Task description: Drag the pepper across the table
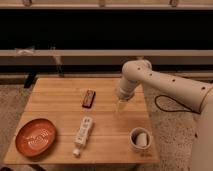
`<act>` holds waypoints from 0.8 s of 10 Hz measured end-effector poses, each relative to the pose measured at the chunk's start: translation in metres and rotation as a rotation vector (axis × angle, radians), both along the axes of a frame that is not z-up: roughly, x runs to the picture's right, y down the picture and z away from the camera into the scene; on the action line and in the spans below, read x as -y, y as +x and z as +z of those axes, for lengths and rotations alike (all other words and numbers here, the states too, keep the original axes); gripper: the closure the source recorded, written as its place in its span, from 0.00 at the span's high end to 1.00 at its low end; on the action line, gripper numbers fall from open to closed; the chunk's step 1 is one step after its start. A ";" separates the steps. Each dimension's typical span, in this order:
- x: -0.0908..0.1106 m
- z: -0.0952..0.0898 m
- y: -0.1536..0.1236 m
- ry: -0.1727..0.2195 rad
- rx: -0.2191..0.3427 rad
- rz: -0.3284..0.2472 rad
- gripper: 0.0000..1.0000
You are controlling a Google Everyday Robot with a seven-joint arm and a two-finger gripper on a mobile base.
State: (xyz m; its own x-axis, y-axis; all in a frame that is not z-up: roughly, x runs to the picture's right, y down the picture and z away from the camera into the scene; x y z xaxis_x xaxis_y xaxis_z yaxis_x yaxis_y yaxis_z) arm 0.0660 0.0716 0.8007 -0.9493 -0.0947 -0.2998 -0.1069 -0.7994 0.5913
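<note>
**A:** Where is the gripper to be found?

**B:** The gripper (121,106) is held low over the table (55,100), at about 2 o'clock from the tabletop's centre and near the right edge. It is carried by the white arm (170,87), which is reached in from 3 o'clock.

**A:** Can its state be told?

**B:** It cannot. Whether it is apart, together or clamped on anything is not shown. Whether the wood is touched by it cannot be told either.

**A:** And the pepper?

**B:** The pepper is not to be seen on the uncovered wood. The patch beneath the gripper and wrist is hidden.

**A:** What else is laid on the table?

**B:** A dark brown bar (88,98) is placed at 12 o'clock from the centre. It lies at 9 o'clock from the gripper and apart from it. A white power strip (83,133) is laid at 6 o'clock, slightly tilted. An orange bowl (35,137) is set at 8 o'clock, near the front-left corner. A cup (135,145) is stood at 4 o'clock, near the front-right corner, well apart from the gripper at its 5 o'clock. Something pale is held inside it but cannot be identified. A dark cable (165,106) is seen on the floor beyond the table's right edge.
</note>
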 end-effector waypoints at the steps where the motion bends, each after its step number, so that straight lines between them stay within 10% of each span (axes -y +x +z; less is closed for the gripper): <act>1: 0.006 0.010 0.003 0.009 -0.006 -0.008 0.80; 8: 0.015 0.070 0.007 0.041 -0.043 -0.095 0.80</act>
State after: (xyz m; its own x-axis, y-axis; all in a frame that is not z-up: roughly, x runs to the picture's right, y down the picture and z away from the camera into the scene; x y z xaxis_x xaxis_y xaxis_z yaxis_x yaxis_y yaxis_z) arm 0.0729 0.0566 0.8707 -0.9653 0.0077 -0.2608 -0.1587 -0.8106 0.5636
